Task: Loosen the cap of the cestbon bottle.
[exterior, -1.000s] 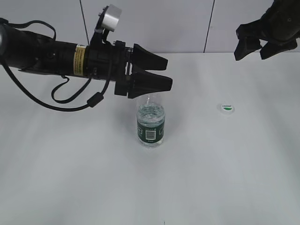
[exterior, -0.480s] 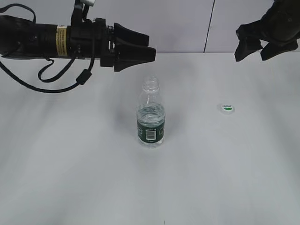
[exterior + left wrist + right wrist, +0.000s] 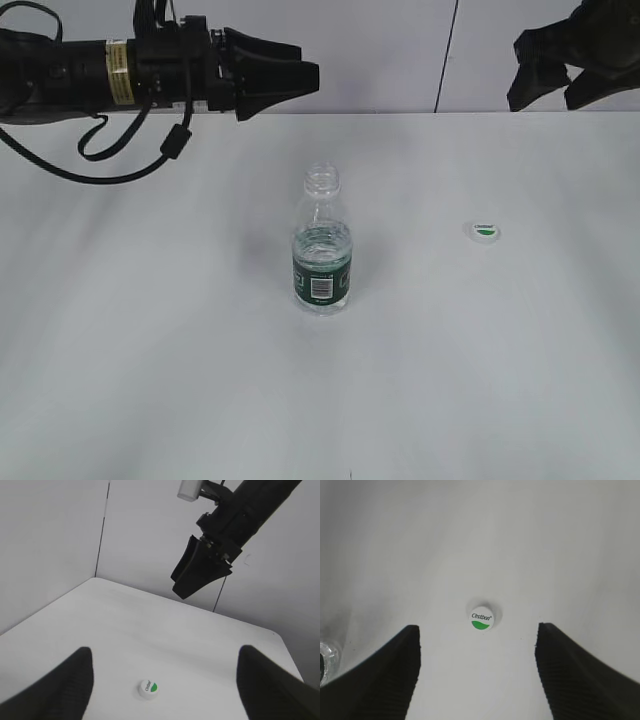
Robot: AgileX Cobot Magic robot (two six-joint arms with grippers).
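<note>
The cestbon bottle (image 3: 321,248) stands upright mid-table with its neck bare; its edge shows in the right wrist view (image 3: 327,659). The cap (image 3: 484,232) lies on the table to the bottle's right, top up, and shows in the left wrist view (image 3: 148,688) and the right wrist view (image 3: 482,616). My left gripper (image 3: 310,78) is open and empty, raised at the upper left, well above and behind the bottle; in its own view (image 3: 162,682) the fingers are far apart. My right gripper (image 3: 548,92) is open and empty, high at the upper right; its fingers (image 3: 478,672) frame the cap from above.
The white table (image 3: 150,380) meets a pale wall with a dark vertical seam (image 3: 446,55) at the back. The right arm shows in the left wrist view (image 3: 210,560), hanging over the table's far corner.
My left gripper has risen from just above the bottle's neck and drawn back to the upper left. The right gripper has lifted slightly. Bottle and cap have not moved.
</note>
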